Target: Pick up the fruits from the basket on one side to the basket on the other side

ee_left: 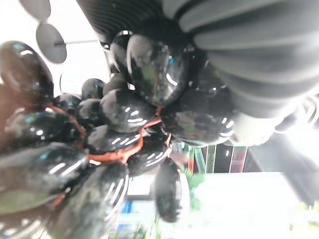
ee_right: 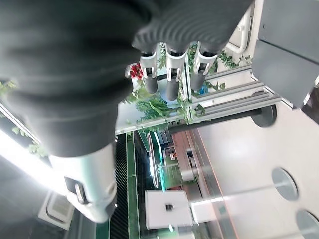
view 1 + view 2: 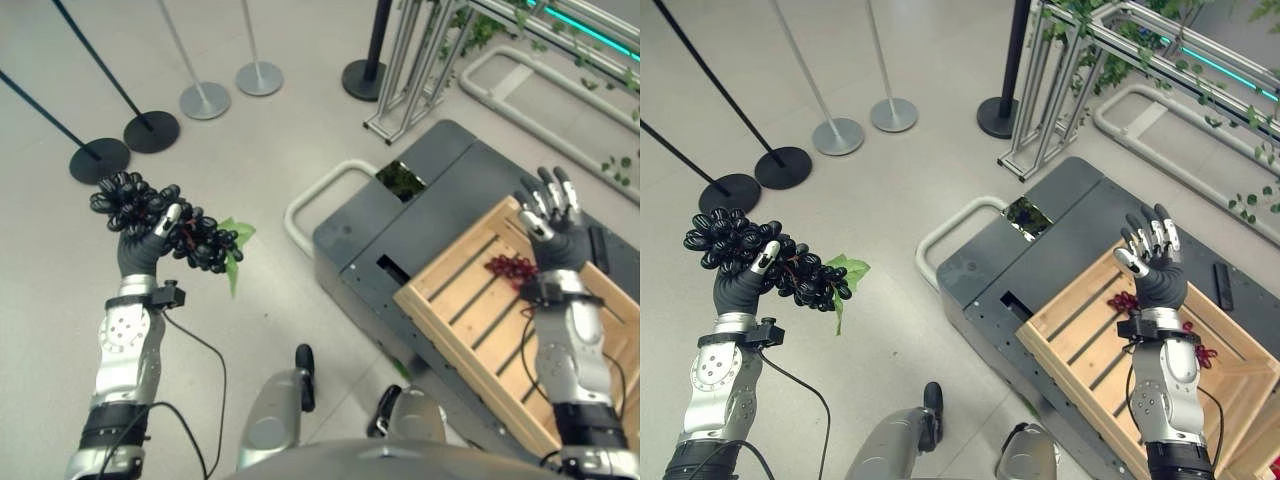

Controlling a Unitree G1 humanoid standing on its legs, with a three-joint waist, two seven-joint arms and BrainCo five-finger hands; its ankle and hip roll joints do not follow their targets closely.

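My left hand [image 3: 143, 248] is raised over the floor at the left, curled round a large bunch of black grapes [image 3: 160, 222] with a green leaf [image 3: 236, 240] hanging off it. Up close, the glossy grapes [image 1: 114, 124] sit on reddish stems against the hand's dark cover. My right hand [image 3: 553, 225] is held up over a wooden slatted crate [image 3: 470, 300] at the right, fingers straight and spread, holding nothing. A small cluster of red fruit [image 3: 510, 267] lies in the crate just beside that wrist. The right hand's fingers [image 2: 172, 74] stick out straight in the right wrist view.
The crate rests on a dark grey cart [image 3: 400, 230] with a white handle bar [image 3: 320, 195]. Several stanchion bases [image 3: 152, 131] stand on the floor at the back left. A metal frame [image 3: 420, 60] with green plants stands behind the cart.
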